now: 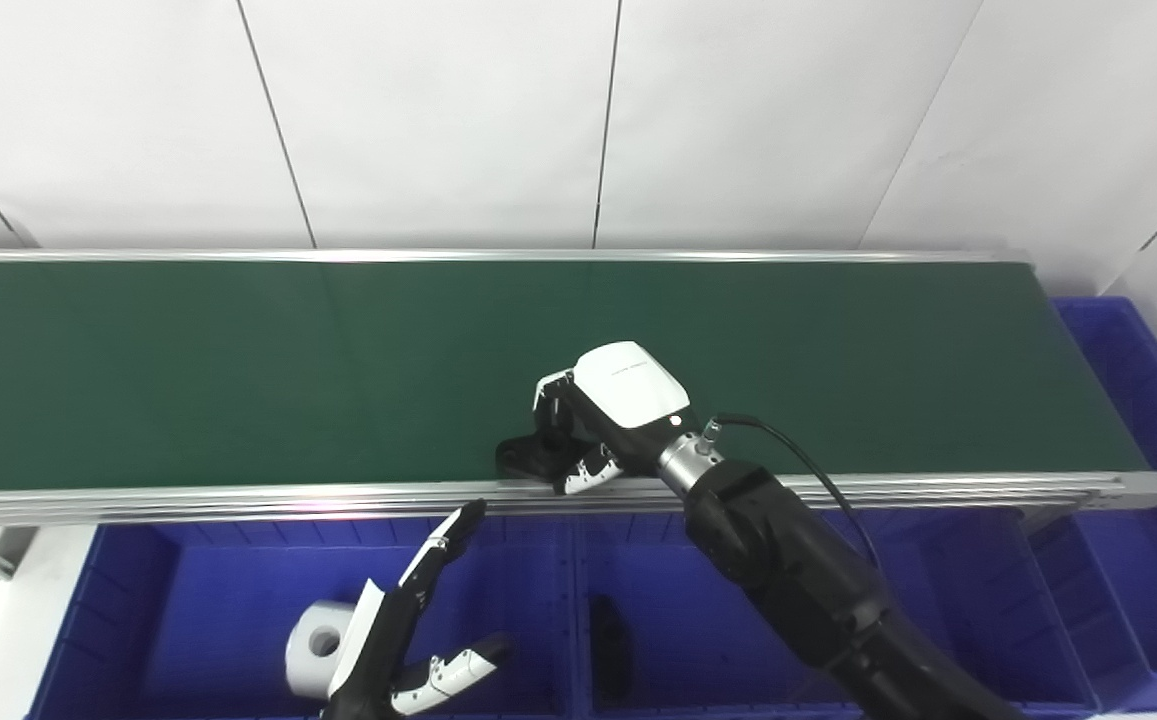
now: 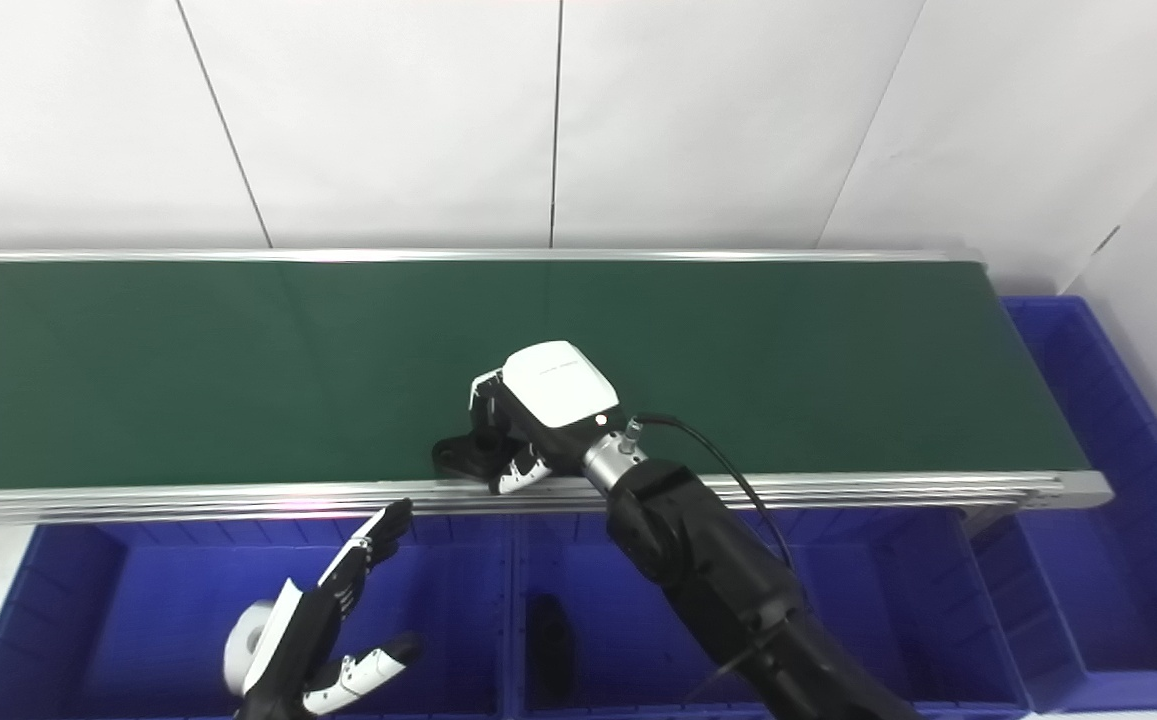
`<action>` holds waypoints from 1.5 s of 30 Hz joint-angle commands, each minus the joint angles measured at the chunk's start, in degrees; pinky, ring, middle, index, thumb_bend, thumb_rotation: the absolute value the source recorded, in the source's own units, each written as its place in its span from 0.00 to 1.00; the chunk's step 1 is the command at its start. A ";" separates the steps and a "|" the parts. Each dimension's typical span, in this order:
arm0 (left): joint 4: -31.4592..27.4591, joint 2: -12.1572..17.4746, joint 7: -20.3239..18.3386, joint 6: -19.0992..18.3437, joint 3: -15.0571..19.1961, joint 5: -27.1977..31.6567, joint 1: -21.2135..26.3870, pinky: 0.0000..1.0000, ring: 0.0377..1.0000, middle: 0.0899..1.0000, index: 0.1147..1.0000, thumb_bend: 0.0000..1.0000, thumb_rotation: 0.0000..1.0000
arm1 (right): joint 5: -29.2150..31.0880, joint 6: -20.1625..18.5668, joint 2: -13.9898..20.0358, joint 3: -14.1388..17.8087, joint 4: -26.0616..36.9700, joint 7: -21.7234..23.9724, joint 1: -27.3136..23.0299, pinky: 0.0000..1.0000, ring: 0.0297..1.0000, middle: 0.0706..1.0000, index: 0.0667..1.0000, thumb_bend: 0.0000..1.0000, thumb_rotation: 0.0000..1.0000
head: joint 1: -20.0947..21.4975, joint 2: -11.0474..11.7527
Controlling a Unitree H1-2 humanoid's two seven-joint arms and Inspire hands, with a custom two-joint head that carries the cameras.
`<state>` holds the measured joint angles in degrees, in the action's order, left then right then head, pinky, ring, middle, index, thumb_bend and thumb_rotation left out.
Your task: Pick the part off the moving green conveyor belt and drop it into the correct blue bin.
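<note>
Right robot hand curls over a half-hidden black part; left robot hand spreads wide, empty.

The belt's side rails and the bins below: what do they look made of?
The side rail looks like brushed aluminium: silver, grooved along its length, with a bright glare streak. The blue bins look like moulded plastic: even saturated colour, ribbed walls, a soft sheen. The conveyor belt between the rails looks like matte green rubber or PVC; which one is unclear.
</note>
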<state>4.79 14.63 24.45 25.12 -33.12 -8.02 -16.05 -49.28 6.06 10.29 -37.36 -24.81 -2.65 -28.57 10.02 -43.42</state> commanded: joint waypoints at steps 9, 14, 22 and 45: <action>0.44 -0.23 1.42 1.81 0.33 -1.95 0.54 0.91 0.92 0.91 0.89 0.66 0.72 | 1.43 -1.30 0.74 7.39 9.61 0.90 0.76 0.21 0.26 0.44 0.46 0.52 0.00 | -0.41 0.29; 0.40 -0.26 1.50 1.81 0.27 -1.76 0.53 0.91 0.92 0.91 0.90 0.67 0.73 | 1.15 -1.01 1.73 9.52 13.66 1.26 3.19 0.20 0.25 0.44 0.45 0.52 0.00 | -0.37 0.15; 0.19 -0.27 1.18 1.81 0.28 -1.62 0.36 0.91 0.92 0.92 0.90 0.67 0.73 | 2.32 -0.95 2.84 13.04 20.18 2.27 8.42 0.19 0.24 0.43 0.45 0.52 0.00 | -0.17 -0.32; -0.32 -2.84 1.67 1.80 0.85 -4.06 -0.03 0.89 0.91 0.91 0.90 0.66 0.70 | 4.00 4.85 8.94 17.42 11.93 -9.20 26.06 0.24 0.32 0.41 0.48 0.52 0.00 | -7.23 -3.42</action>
<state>6.10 12.35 26.07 25.12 -32.80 -11.65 -16.22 -45.64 7.78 18.72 -20.64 -13.77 -9.50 -1.82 2.82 -46.76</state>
